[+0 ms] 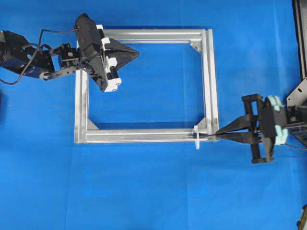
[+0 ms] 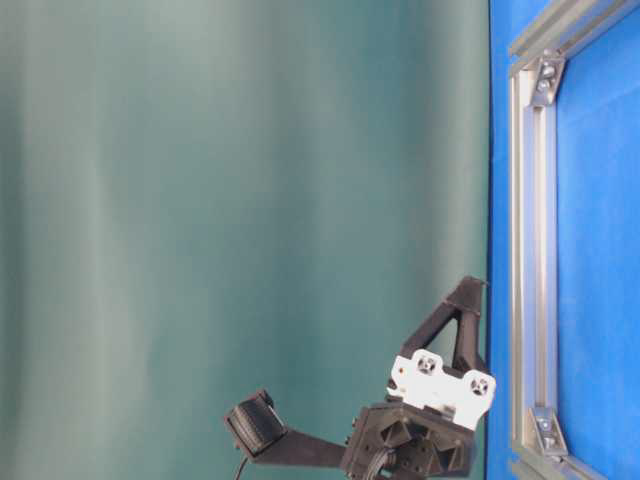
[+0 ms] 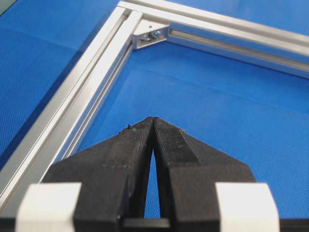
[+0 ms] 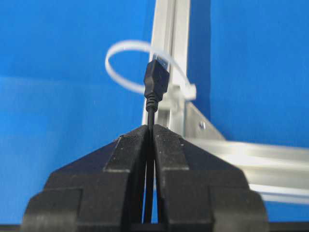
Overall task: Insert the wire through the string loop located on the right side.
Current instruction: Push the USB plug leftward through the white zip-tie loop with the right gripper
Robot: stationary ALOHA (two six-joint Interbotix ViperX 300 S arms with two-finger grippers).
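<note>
1. Black USB-type plug (image 4: 156,79) of the wire sits pinched in the right end effector (image 4: 150,129), its metal tip at the mouth of the string loop (image 4: 126,65) on the aluminium frame (image 1: 209,81).
2. Threading looks barely begun; the plug body must pass through.
3. Left end effector (image 3: 153,122) is closed, empty, above the blue counter (image 1: 153,191).
4. Overhead, the wire is too thin to trace.

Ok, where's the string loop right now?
In the overhead view the string loop stands on the frame's bottom rail near its right corner, just left of the right hand. In the right wrist view the wire's plug sits right before it.
</note>
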